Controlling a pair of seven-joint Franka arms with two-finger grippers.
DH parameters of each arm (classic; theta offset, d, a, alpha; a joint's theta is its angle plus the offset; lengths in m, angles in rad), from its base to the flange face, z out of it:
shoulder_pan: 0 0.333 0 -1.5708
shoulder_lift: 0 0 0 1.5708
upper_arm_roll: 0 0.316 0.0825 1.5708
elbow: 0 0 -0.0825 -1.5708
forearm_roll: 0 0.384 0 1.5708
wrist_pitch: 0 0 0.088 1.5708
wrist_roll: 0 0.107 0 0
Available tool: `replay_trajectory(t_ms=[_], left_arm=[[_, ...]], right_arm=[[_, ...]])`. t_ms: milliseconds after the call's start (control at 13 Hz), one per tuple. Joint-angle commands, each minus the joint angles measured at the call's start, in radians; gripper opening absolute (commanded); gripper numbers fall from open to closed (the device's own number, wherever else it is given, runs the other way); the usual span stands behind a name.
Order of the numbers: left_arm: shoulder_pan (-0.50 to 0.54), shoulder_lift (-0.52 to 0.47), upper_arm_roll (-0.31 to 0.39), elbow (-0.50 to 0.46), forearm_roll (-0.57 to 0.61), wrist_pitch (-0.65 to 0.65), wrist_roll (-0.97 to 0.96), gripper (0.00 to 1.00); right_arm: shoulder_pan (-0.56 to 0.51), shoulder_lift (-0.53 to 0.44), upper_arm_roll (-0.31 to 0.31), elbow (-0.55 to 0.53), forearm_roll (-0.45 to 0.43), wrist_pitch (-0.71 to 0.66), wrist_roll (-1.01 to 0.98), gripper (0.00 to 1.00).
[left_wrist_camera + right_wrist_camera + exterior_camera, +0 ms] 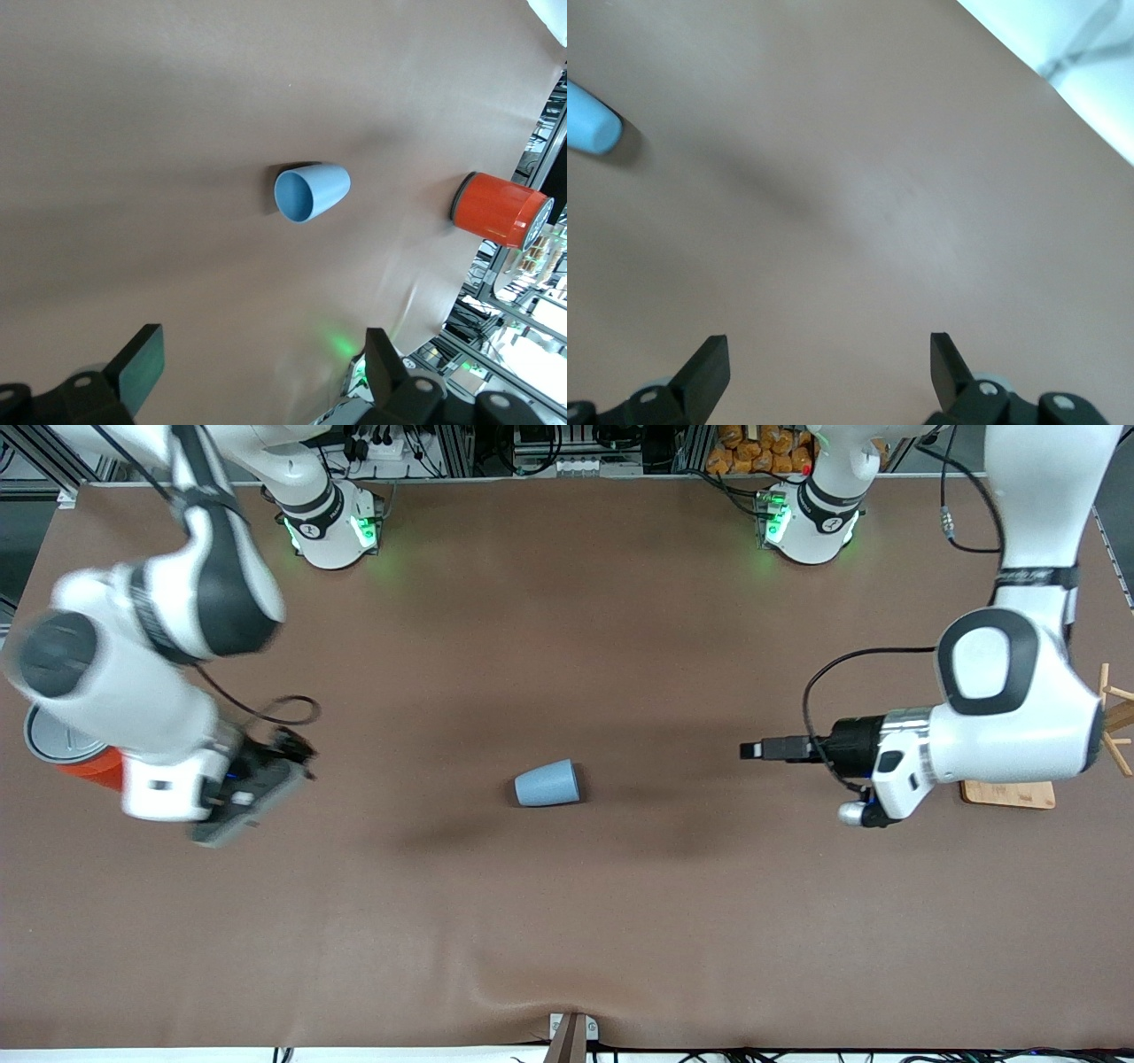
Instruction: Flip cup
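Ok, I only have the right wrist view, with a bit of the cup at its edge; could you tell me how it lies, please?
Observer: The cup lies on its side mid-table, mouth toward the left arm's end.
Operator: Where is the left gripper?
Observer: The left gripper hangs open over bare table, facing that mouth.
Operator: Anything near my arm?
Observer: An orange can stands at the right arm's end; the right gripper, open, is over the table beside it.
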Motion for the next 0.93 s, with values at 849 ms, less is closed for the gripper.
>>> replay_trajectory(t_ms=[849], left_arm=[[-0.248, 0.311, 0.0, -0.048, -0.767, 0.312, 0.481, 1.0]], right_arm=[[-0.212, -0.297, -0.01, -0.029, 0.034, -0.328, 0.425, 1.0]])
